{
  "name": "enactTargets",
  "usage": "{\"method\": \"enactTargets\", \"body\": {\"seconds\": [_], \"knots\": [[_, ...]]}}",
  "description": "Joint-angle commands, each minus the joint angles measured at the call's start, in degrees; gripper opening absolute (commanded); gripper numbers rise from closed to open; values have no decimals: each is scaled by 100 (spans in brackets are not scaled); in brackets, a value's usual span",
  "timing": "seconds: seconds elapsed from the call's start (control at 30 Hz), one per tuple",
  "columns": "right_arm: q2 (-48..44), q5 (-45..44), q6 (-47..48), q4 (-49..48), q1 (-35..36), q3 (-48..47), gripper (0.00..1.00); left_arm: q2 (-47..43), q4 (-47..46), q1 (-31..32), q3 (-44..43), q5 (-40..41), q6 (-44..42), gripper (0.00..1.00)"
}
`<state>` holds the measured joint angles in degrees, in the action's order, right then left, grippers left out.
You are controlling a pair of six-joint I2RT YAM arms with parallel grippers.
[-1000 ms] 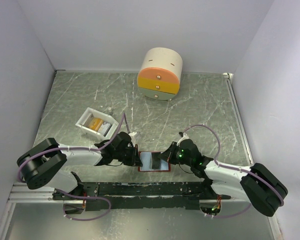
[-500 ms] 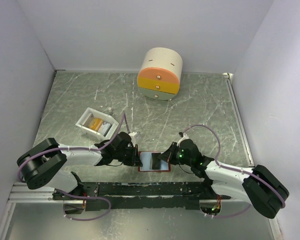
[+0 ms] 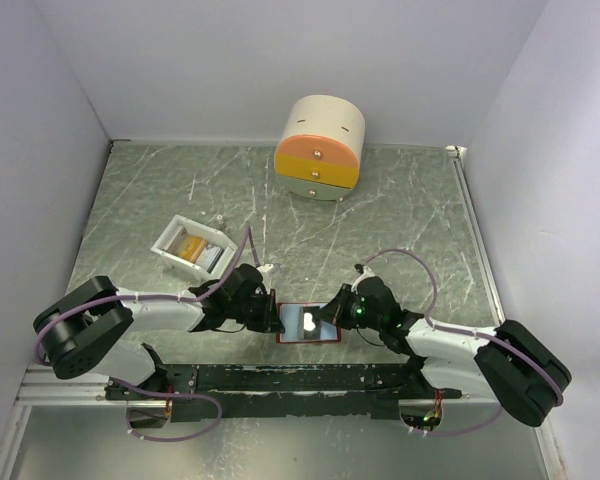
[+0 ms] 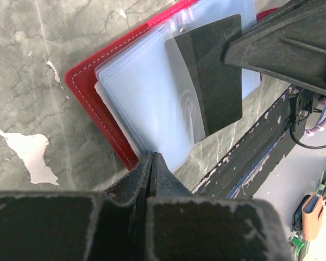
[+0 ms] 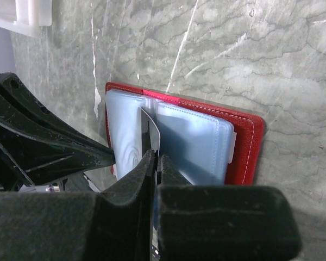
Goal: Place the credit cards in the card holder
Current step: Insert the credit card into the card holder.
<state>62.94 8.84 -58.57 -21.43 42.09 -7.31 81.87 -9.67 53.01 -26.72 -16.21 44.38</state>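
Red card holder [image 4: 84, 81] lies open, right jaws pinching a dark card [image 4: 220, 70].

- Bright, even light from overhead; shadows are soft.
- White glare sits on the card holder's [image 3: 307, 324] sleeve.
- Close fingers [image 4: 131, 182] blur in both wrist views.

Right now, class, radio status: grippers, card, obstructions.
Left gripper shut on sleeve of red folding card holder. Right gripper shut on dark plastic card, partly sleeved. Nothing blocking.

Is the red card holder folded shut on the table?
No, the card holder lies open, with its pale-blue sleeves facing up.
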Motion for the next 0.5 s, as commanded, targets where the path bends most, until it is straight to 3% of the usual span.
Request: {"method": "enactTargets", "body": {"seconds": [0.0,0.47], "knots": [[149,-14,197,138,-7,-122,0,-47,130,73,-62,219,-78,7],[550,204,382,189,-7,-440,0,-22,128,133,-103,267,-22,7]]}}
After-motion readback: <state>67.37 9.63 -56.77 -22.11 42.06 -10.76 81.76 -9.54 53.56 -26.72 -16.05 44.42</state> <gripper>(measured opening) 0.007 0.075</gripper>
